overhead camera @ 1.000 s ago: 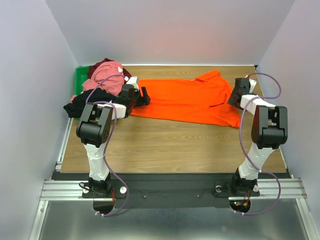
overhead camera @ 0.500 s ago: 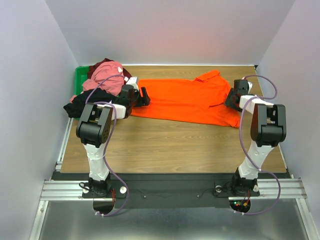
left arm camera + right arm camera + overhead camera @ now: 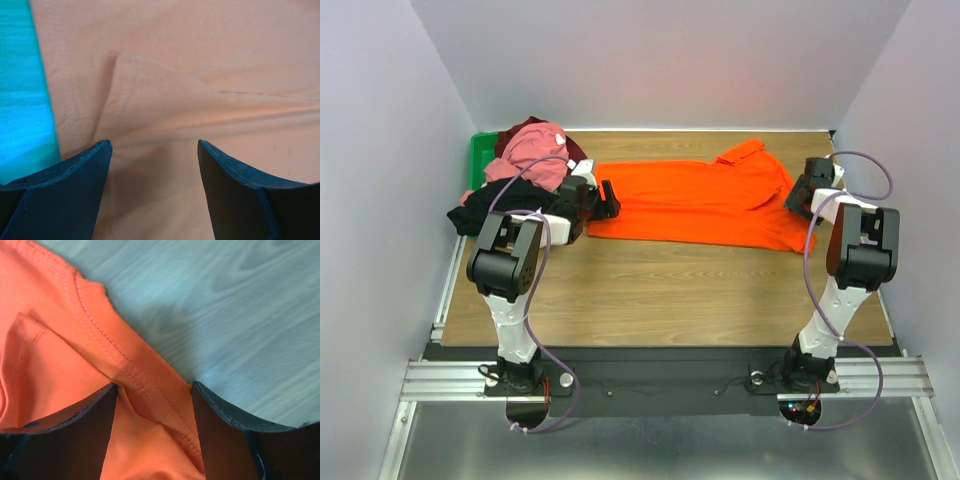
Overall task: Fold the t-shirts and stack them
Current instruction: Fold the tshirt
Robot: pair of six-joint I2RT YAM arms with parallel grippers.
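Note:
A bright orange t-shirt (image 3: 700,205) lies spread flat across the back half of the wooden table (image 3: 660,290). My left gripper (image 3: 609,197) is low over its left edge. In the left wrist view it stands open (image 3: 155,145), with a creased fold of the shirt (image 3: 200,60) under the gap. My right gripper (image 3: 800,197) is at the shirt's right end. In the right wrist view its jaws stand open (image 3: 154,386) astride the ribbed collar (image 3: 135,365). A pink shirt (image 3: 530,150), a dark maroon one (image 3: 512,135) and a black one (image 3: 490,208) lie heaped at the back left.
A green plastic bin (image 3: 477,160) sits in the back left corner under the heap of shirts. White walls close in the table on three sides. Bare wood runs between the orange shirt and the arm bases.
The right gripper has come down slightly and barely shifted across the table. The orange shirt now lies straighter, its front edge flatter. The left gripper has barely moved.

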